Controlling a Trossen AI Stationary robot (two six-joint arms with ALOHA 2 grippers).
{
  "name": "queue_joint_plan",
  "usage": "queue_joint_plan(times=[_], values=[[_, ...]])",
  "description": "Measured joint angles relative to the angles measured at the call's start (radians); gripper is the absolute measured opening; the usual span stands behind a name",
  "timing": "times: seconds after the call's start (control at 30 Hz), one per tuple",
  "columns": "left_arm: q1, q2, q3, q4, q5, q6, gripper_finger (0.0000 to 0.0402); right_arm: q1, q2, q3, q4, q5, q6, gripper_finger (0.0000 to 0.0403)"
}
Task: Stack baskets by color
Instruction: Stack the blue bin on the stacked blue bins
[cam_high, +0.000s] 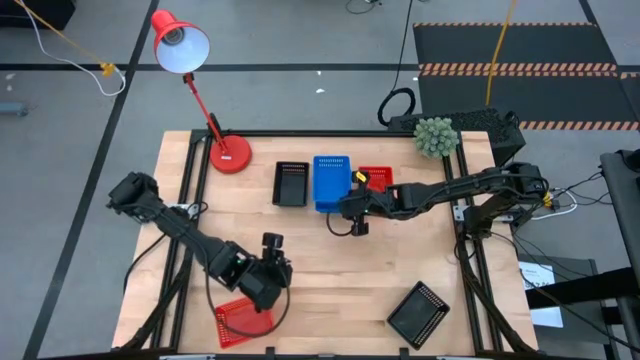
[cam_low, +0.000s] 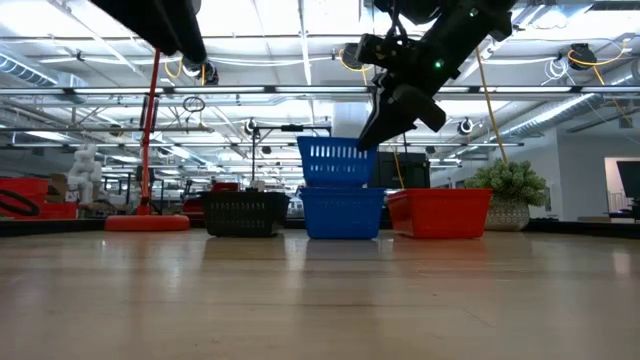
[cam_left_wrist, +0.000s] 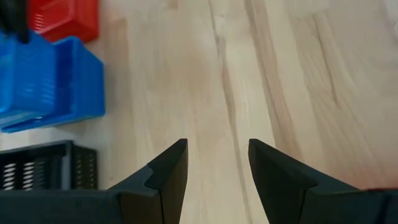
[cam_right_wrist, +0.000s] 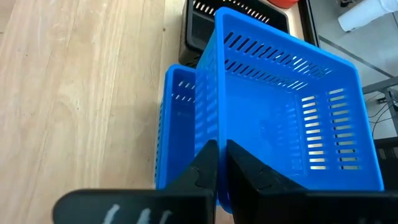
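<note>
Item: blue basket (cam_right_wrist: 280, 118), which I hold pinched by its wall in my right gripper (cam_right_wrist: 221, 163), raised over a second blue basket (cam_low: 342, 212). Left gripper (cam_left_wrist: 216, 165) parted, empty, above bare table.

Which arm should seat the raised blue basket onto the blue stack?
Right. The right gripper is shut on the upper blue basket, directly above the lower blue basket. The left gripper is open, empty, elsewhere.
</note>
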Motion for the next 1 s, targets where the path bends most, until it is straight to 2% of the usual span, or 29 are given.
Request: queue_joint_plan(times=[0.17,0.3,1.0], values=[[0.045,0.0,-0.038,0.103,0.088,0.063,0.0172,-0.005,0.0,0.0,0.001,-0.078,0.004,0.0011],[0.069,0.0,-0.061,0.164,0.138,0.106,0.0172,-0.006,0.0,0.0,0.013,-0.077,0.011,0.0011],[0.09,0.0,-0.063,0.2,0.163,0.163,0.0172,-0.04,0.0,-0.092,0.09,-0.078,-0.002,0.0014]])
